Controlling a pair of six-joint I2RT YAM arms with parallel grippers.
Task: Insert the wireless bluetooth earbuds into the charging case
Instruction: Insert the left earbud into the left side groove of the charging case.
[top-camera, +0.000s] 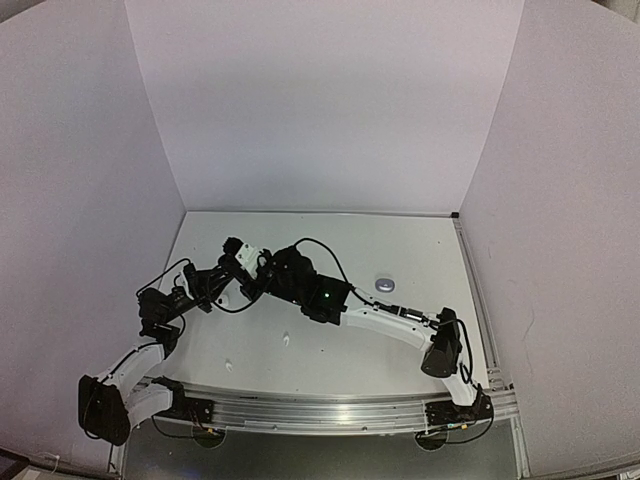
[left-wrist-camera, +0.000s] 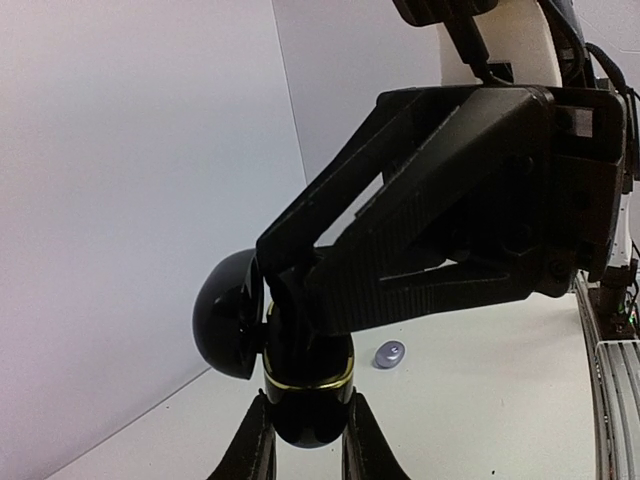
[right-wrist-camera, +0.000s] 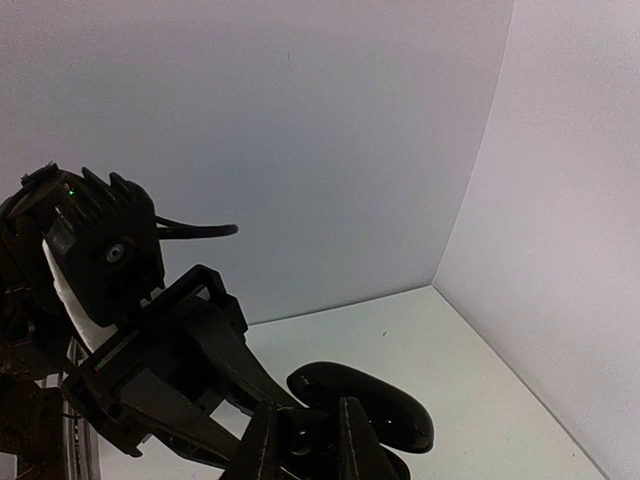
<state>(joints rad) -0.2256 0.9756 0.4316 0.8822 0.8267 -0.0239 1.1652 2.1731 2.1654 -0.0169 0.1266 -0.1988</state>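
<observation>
Two arms (top-camera: 262, 275) converging, left hand (left-wrist-camera: 305, 430) clamping black charging case (left-wrist-camera: 300, 385), right hand (right-wrist-camera: 307, 425) apparently dipped into it, grip unclear

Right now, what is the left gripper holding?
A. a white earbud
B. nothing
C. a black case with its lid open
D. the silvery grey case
C: the left gripper clamps the black case, lid swung open, while the grey case lies apart on the table.
</observation>
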